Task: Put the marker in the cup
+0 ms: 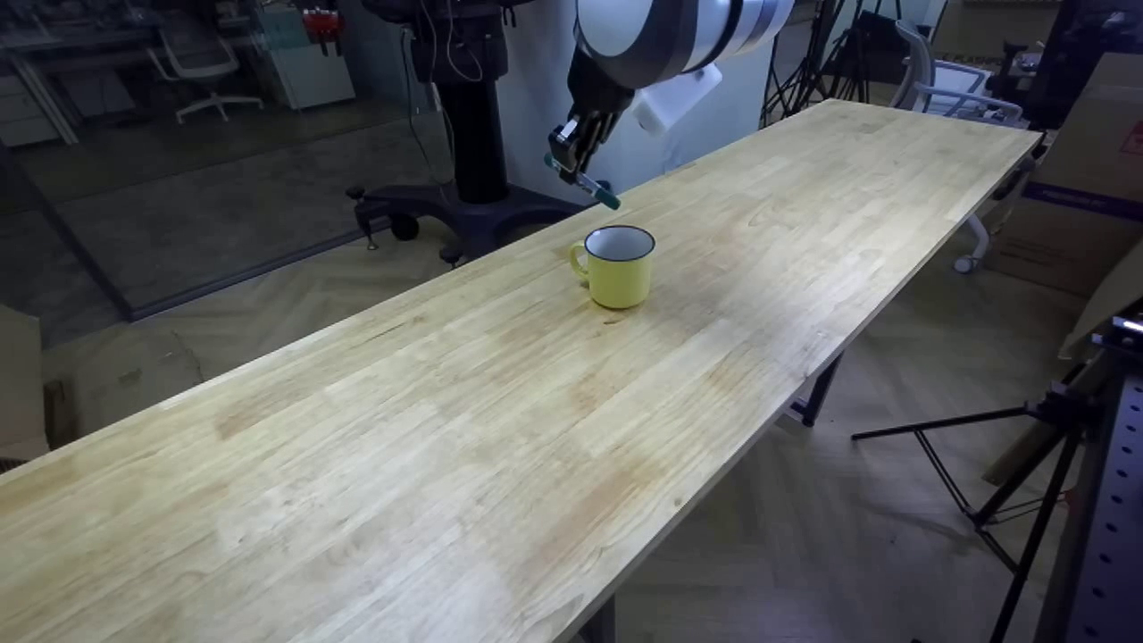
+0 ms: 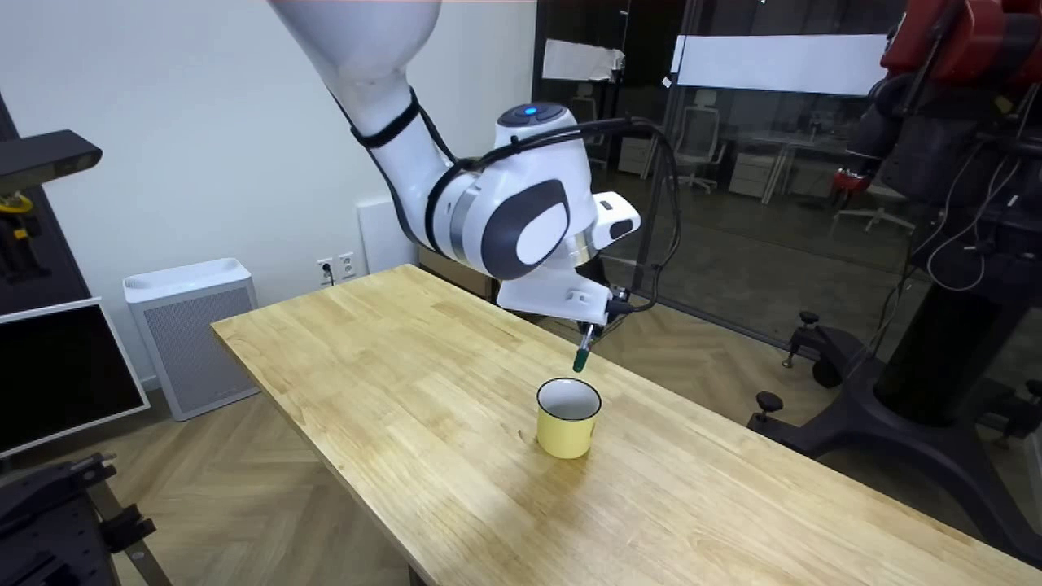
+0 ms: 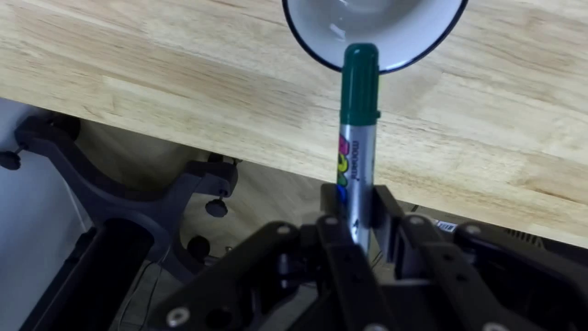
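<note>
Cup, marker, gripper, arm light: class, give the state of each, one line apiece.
Cup: upright on the table, open-topped, nothing seen inside
Marker: capped, held up off the table, outside the cup
Gripper: closed on the marker
Arm light: lit blue

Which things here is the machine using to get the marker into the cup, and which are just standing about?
For the job:
green-capped marker
fingers, gripping it
yellow mug, its destination

Just standing about:
black tripod
white air purifier
cardboard box
</note>
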Controlling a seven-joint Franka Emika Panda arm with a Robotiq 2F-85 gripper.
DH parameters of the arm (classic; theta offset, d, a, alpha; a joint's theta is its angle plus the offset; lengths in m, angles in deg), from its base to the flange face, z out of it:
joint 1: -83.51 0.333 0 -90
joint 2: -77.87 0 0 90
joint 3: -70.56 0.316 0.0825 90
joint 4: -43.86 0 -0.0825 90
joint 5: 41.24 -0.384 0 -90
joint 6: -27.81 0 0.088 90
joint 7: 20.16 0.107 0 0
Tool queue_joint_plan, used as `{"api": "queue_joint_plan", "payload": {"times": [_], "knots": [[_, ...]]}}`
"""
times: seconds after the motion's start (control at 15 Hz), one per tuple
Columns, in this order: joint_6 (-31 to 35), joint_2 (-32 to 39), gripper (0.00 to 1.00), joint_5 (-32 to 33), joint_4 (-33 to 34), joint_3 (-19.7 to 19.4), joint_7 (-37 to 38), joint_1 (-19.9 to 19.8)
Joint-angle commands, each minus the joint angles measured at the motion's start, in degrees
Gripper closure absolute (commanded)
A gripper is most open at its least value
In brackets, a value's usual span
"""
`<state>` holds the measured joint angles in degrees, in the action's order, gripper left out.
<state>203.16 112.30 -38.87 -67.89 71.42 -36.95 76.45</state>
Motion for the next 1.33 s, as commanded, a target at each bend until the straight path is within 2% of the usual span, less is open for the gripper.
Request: {"api": "queue_joint_plan", "payload": {"times": [0.0, 0.33, 0.8, 1.13, 1.2, 1.27], "knots": [[4.4, 1.0, 0.95, 0.7, -0.6, -0.5, 3.7, 0.6], [8.7, 0.8, 0.95, -0.2, -4.4, -0.4, 6.8, 0.0], [18.1, 1.2, 0.95, 0.3, -8.4, -3.7, 8.2, 1.4], [18.8, 1.4, 0.95, 0.3, -9.0, -4.4, 8.3, 2.1], [18.6, 1.4, 0.69, 0.3, -9.1, -4.5, 8.2, 2.3], [18.5, 1.4, 0.52, 0.3, -9.0, -4.5, 8.3, 2.3]]}}
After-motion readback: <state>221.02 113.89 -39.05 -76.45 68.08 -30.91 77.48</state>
